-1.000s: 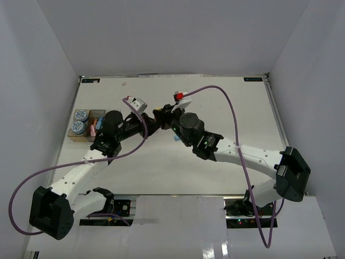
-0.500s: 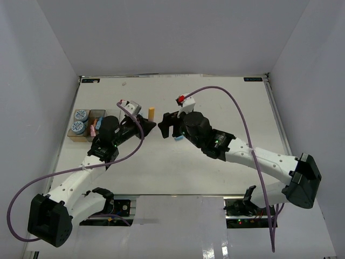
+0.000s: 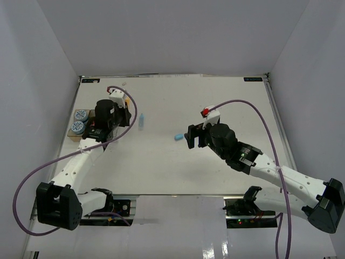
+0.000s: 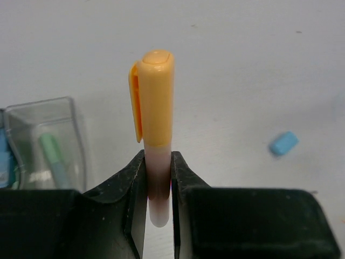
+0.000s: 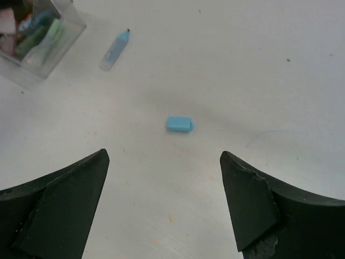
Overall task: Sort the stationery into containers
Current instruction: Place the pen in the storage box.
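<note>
The left jaws are clamped on the clear lower barrel of an orange pen [image 4: 155, 108]. It stands straight out from between them, capped end away from the wrist. In the left wrist view a clear bin [image 4: 67, 121] sits on the surface [image 4: 242, 65] behind and left of the pen, with a green piece [image 4: 53, 154] inside. A blue cap [image 4: 283, 143] lies well off to the right.

The right jaws stand wide apart and hold nothing. In the right wrist view both black fingers [image 5: 59, 208] frame bare surface. The blue cap [image 5: 179, 124] lies flat ahead of them, near the middle of the gap and touching neither finger. Farther on, a blue pen [image 5: 115, 49] lies alone, just beside a clear bin [image 5: 71, 26] holding green, pink and blue pieces.

The top view shows what the wrist views do not. A tan bin [image 3: 74, 137] at the far left holds two patterned rolls [image 3: 81, 114], with the left arm [image 3: 102, 116] over the bins beside it. The blue pen [image 3: 141, 121] lies just right of that arm, and the blue cap [image 3: 178, 138] lies just left of the right arm's tip. The top view hides the left jaws' grip, which only the left wrist view shows.
</note>
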`<state>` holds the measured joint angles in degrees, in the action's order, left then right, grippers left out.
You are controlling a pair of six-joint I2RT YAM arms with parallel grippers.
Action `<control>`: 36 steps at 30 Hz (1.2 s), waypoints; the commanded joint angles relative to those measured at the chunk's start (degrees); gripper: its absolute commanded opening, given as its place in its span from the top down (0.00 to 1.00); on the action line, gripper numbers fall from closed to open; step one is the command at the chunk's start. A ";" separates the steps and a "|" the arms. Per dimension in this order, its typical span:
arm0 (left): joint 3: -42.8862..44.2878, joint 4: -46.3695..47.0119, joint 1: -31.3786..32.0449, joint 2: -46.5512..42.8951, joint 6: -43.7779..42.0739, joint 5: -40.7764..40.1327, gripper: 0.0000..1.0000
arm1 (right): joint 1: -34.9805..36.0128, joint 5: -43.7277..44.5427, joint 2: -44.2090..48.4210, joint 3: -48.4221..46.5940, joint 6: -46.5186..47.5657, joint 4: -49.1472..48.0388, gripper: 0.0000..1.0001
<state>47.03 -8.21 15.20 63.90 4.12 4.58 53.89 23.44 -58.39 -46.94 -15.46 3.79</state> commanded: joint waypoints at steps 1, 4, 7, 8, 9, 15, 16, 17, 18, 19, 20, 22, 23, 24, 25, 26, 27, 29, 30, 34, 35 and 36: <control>5.43 -11.63 -5.78 3.93 -3.77 -7.38 0.87 | -0.45 -2.60 2.66 3.77 2.10 0.69 0.10; 8.95 -14.98 -9.22 8.94 -5.70 -10.20 0.82 | -0.54 -4.45 4.33 6.85 2.37 0.69 0.10; 11.07 -16.58 -12.64 11.94 -5.61 -10.38 0.78 | -0.54 -7.17 6.35 9.31 3.59 0.51 0.10; 11.33 -16.32 -13.44 13.60 -5.61 -9.86 0.77 | -0.54 -7.53 6.79 9.84 3.86 0.43 0.10; 11.51 -16.23 -14.66 14.40 -5.79 -9.42 0.73 | -0.54 -7.36 7.23 10.89 4.30 0.43 0.10; 13.00 -17.81 -15.11 20.03 -5.70 -7.83 0.60 | -0.71 -6.13 9.52 13.45 5.35 0.43 0.10; 12.83 -17.72 -15.11 20.30 -5.53 -8.09 0.55 | -0.80 -6.04 9.70 13.71 5.70 0.43 0.10; 12.74 -17.72 -15.11 20.56 -5.27 -8.36 0.52 | -0.80 -5.87 9.96 13.89 5.88 0.34 0.10; 12.74 -17.81 -15.11 20.91 -5.00 -8.97 0.49 | -0.89 -5.43 10.05 14.06 6.06 0.34 0.10; 12.83 -17.90 -15.11 21.18 -4.82 -9.06 0.44 | -0.98 -5.25 9.96 14.07 6.23 0.43 0.10; 12.92 -17.98 -15.11 21.35 -4.56 -8.97 0.41 | -0.98 -5.16 9.88 14.07 6.32 0.43 0.10; 13.62 -18.68 -15.11 21.36 -3.78 -8.54 0.35 | -0.98 -5.34 9.79 14.07 6.41 0.51 0.10; 13.97 -19.04 -15.11 21.18 -1.85 -8.01 0.33 | -0.98 -5.34 9.79 14.15 6.24 0.43 0.10; 14.32 -19.13 -15.11 20.22 -1.14 -5.92 0.31 | -0.98 -5.25 9.87 14.15 6.15 0.43 0.10; 15.11 -19.21 -15.11 19.60 -0.26 -4.68 0.29 | -0.98 -5.25 9.96 14.24 6.15 0.43 0.10; 15.37 -19.21 -15.11 18.81 2.36 -1.88 0.25 | -1.07 -5.16 9.88 14.16 5.97 0.43 0.10; 15.55 -18.95 -15.11 17.24 3.95 2.23 0.23 | -1.07 -4.90 9.61 14.15 5.88 0.43 0.10; 15.55 -17.73 -12.85 15.91 7.81 3.86 0.18 | -1.07 -4.81 9.26 14.16 5.80 0.43 0.10; 15.55 -17.29 -11.00 15.47 8.62 3.42 0.17 | -0.98 -4.81 9.09 14.15 5.71 0.43 0.10; 17.13 -16.67 -1.42 18.61 12.83 -6.48 0.10 | -1.07 -4.90 8.91 13.80 5.36 0.69 0.10; 17.48 -16.49 0.16 19.76 14.06 -7.30 0.10 | -1.07 -4.98 9.08 13.72 5.27 0.78 0.10; 17.49 -15.53 0.61 20.90 15.12 -8.09 0.10 | -1.07 -5.07 9.43 13.63 5.01 0.87 0.10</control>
<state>62.81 -25.23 13.19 82.96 13.65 0.49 53.21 17.85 -49.56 -32.88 -10.09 6.00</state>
